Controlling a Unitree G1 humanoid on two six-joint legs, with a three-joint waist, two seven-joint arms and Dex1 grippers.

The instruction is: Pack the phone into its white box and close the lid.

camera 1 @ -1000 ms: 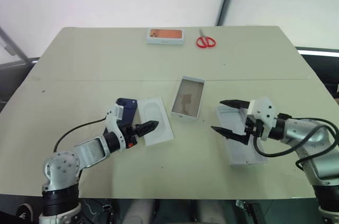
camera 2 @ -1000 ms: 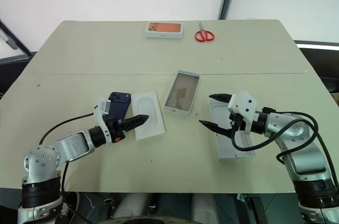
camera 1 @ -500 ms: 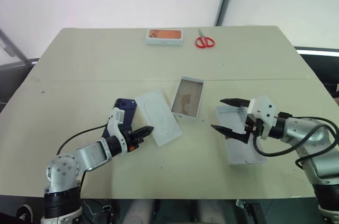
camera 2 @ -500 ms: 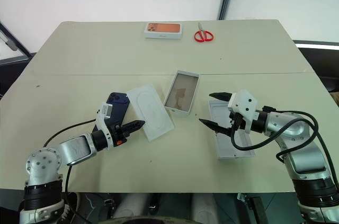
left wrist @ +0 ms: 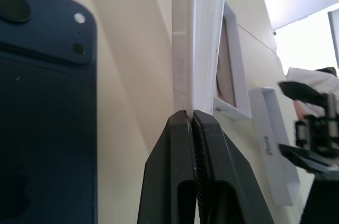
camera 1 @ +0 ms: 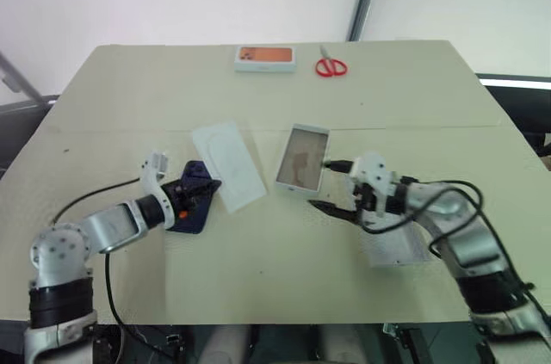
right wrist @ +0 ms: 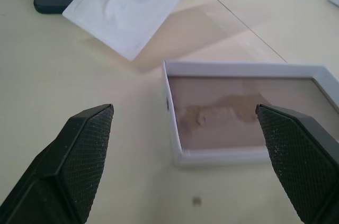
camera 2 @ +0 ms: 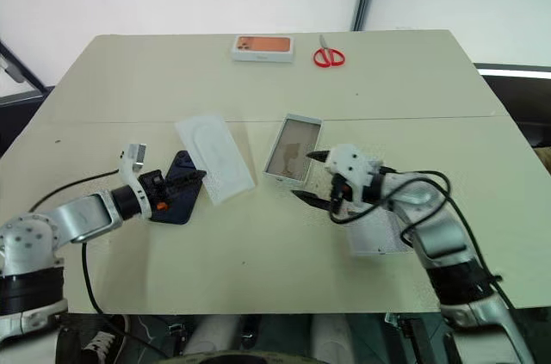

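The dark navy phone lies back-up on the table at the left, its camera bump showing. My left gripper is shut on the edge of a flat white insert card, which it holds tilted above the table just beside the phone. The white box sits open at the centre, tan inside. My right gripper is open just right of the box's near end, with the box's near end between its fingertips. The lid lies open-side up under my right forearm, partly hidden.
A small box with an orange top and red scissors lie near the table's far edge. A seam runs across the table behind the work area.
My left gripper has shut on the insert card and carried it left and back. My right gripper has moved left, from over the lid to the box.
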